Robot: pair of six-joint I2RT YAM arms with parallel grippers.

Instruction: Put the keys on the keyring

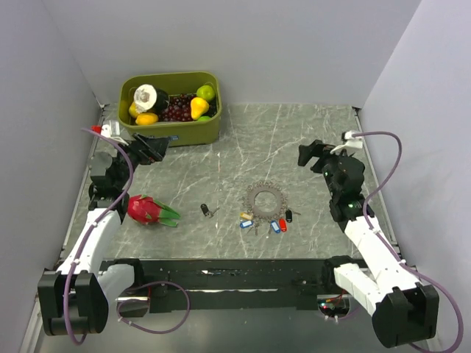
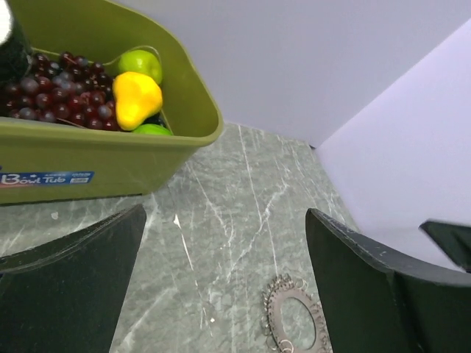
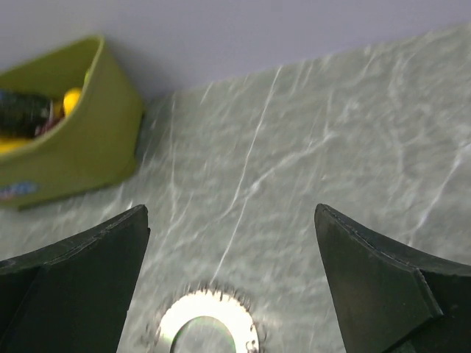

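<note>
The keyring lies flat near the table's middle, a grey metal ring fringed with small loops. Just in front of it sits a cluster of keys with yellow, blue, red and black heads. One small dark key lies apart to the left. My left gripper hovers open beside the green bin, well left of the ring. In its wrist view the keyring shows low between the wide jaws of the left gripper. My right gripper hangs open behind and right of the ring. In the right wrist view the keyring glares below the right gripper.
A green bin of toy fruit stands at the back left, also seen in the left wrist view as the bin and the right wrist view as the bin. A red dragon fruit lies at the front left. Walls close in on three sides.
</note>
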